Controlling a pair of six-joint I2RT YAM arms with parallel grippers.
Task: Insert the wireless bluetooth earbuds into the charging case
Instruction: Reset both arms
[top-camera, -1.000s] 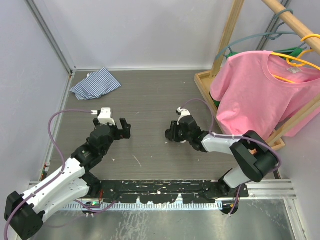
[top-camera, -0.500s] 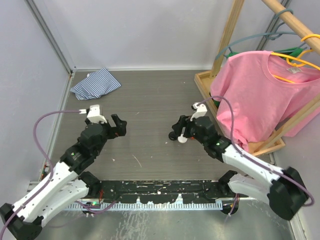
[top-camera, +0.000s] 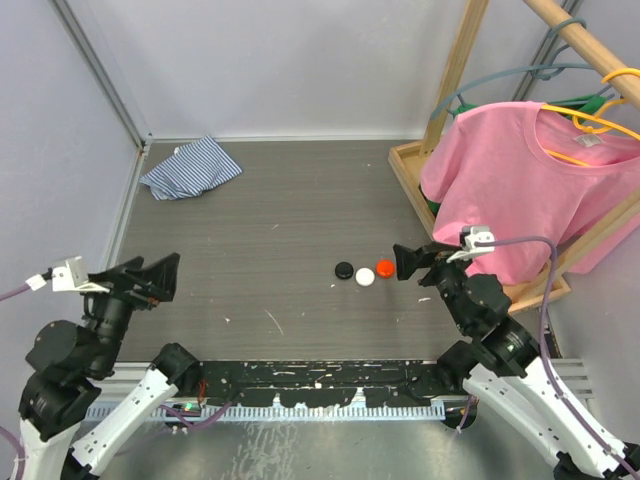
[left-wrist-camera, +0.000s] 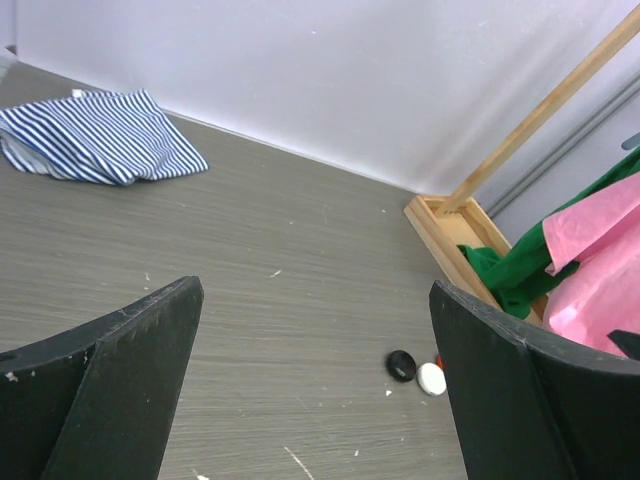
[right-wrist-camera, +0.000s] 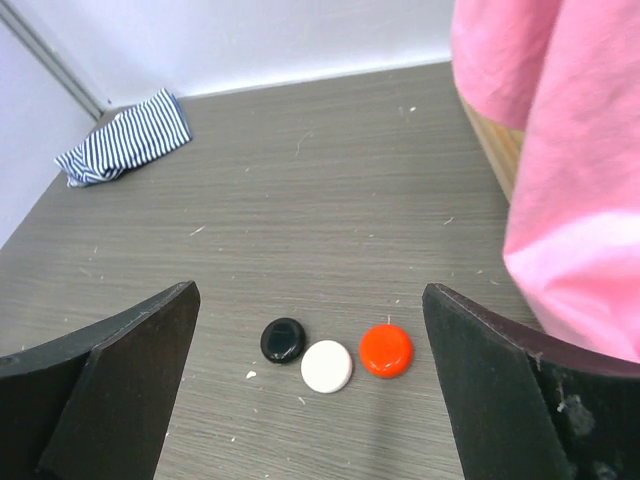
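left jaws, right jaws both gaping wide, gripping nothing | three cases (top-camera: 365, 277) sitting packed centre-right | earbuds not showing | risk: jaws grabbing one, knocking neighbours away

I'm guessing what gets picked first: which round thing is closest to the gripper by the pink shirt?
The red case, at the row's end nearest the right gripper; the white case is middle, the black case farthest.
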